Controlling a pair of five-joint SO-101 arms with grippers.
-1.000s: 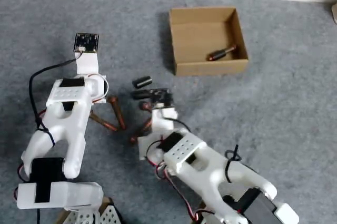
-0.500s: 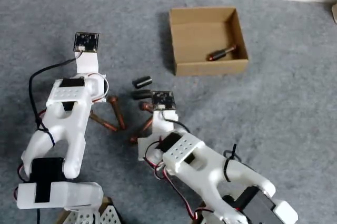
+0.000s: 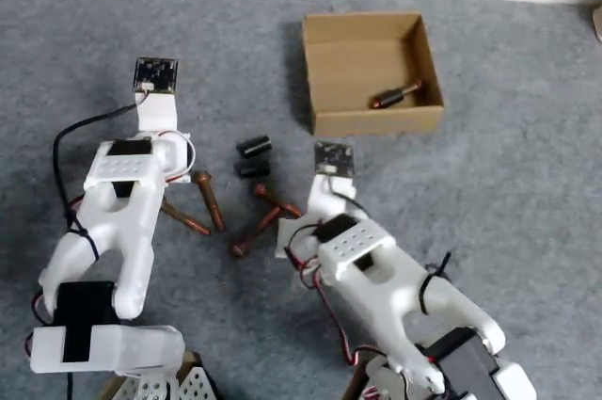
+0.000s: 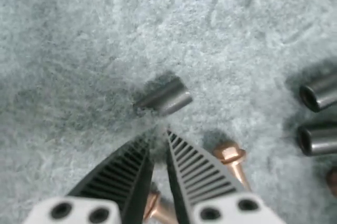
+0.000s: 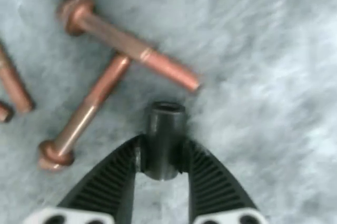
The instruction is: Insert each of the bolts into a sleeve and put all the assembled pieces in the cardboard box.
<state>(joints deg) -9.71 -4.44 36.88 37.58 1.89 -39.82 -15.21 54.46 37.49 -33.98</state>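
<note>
Since a second ago your right arm has swung off the black sleeves toward the box side, and the two bolts it was covering now lie in the open. The left arm has not shifted.

The sleeve (image 5: pixel 166 124) is pinched between the jaws of the right gripper (image 5: pixel 163 149), with its open end pointing away from the wrist. It sits just short of one bolt (image 5: pixel 129 42), whose shank touches the tip of a second bolt (image 5: pixel 84 110). Another bolt (image 3: pixel 209 200) lies beside the left arm, with a fourth partly under that arm. Two loose sleeves (image 3: pixel 254 147) sit side by side between the arms. A spare sleeve (image 4: pixel 166 96) lies just ahead of the left gripper (image 4: pixel 159 132), whose jaws are pressed nearly together on nothing. The cardboard box (image 3: pixel 376 121) stands well apart from the pile, with one assembled piece (image 3: pixel 395 95) inside.

By that count, one piece looks done and four are left: four bolts and four sleeves, none mated yet. You seem to be at the start of the second assembly, with a sleeve in hand and no bolt held.
</note>
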